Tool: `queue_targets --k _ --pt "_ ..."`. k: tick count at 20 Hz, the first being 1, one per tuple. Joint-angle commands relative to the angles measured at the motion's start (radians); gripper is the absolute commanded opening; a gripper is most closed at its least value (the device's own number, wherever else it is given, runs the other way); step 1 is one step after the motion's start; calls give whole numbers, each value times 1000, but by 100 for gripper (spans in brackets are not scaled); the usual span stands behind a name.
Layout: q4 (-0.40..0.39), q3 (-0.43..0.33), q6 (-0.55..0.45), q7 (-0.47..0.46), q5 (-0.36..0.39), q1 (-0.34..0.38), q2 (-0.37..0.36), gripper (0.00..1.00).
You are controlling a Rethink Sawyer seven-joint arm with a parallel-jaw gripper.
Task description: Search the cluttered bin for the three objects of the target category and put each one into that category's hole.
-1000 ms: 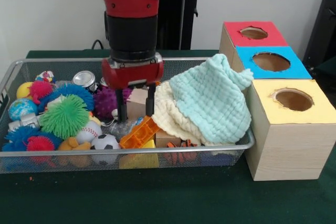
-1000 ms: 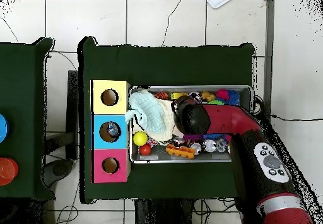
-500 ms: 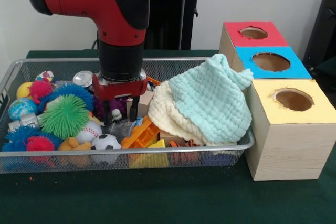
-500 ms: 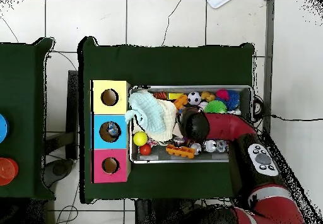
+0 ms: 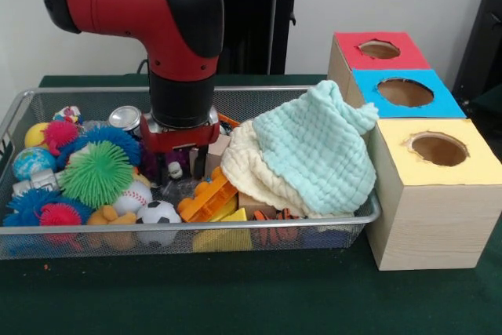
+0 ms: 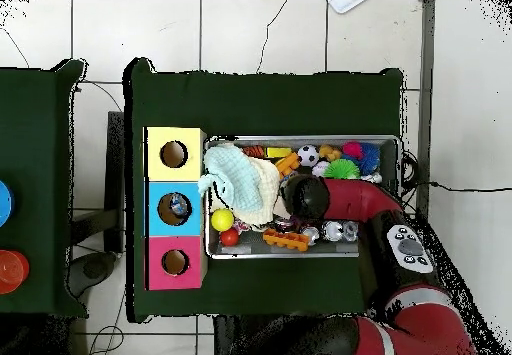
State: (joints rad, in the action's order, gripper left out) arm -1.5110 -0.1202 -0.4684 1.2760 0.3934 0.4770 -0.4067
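The black fingers (image 5: 198,161) of the gripper (image 5: 181,164) stand apart, dipped into the clutter in the middle of the bin (image 5: 94,231). Something small and pale sits between them, but whether they touch it cannot be told. In the front view, a purple spiky ball (image 5: 154,164) lies just behind the fingers and a tan wooden block (image 5: 216,149) just right of them. An orange plastic block (image 5: 205,199) slants toward the near rim just below the fingers.

One silver can (image 5: 125,119) stands upright near the far wall, just left of the arm's (image 5: 169,25) wrist, its pull-tab top showing. The other cans cannot be picked out with any certainty in the front view.

To the left lie a green spiky ball (image 5: 96,173), a blue spiky ball (image 5: 106,138), a baseball (image 5: 133,197), a small soccer ball (image 5: 158,213) and a globe ball (image 5: 32,163). On the right, a mint cloth (image 5: 314,151) is heaped over a cream cloth (image 5: 245,169), covering that end of the bin.

Right of the bin, three wooden boxes stand in a row on the green tabletop (image 5: 251,296): yellow box (image 5: 436,151) nearest, blue box (image 5: 405,93) in the middle, red box (image 5: 379,50) farthest, each with a round hole in its top.

From overhead, the arm (image 6: 372,203) reaches over the bin (image 6: 390,143) with the gripper hidden beneath it.
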Motion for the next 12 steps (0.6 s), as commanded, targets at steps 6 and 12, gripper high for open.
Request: queue_targets --k 6,12 --pt "46 5 68 172 -20 -11 130 100" --pt "58 32 97 181 -7 -37 113 100"
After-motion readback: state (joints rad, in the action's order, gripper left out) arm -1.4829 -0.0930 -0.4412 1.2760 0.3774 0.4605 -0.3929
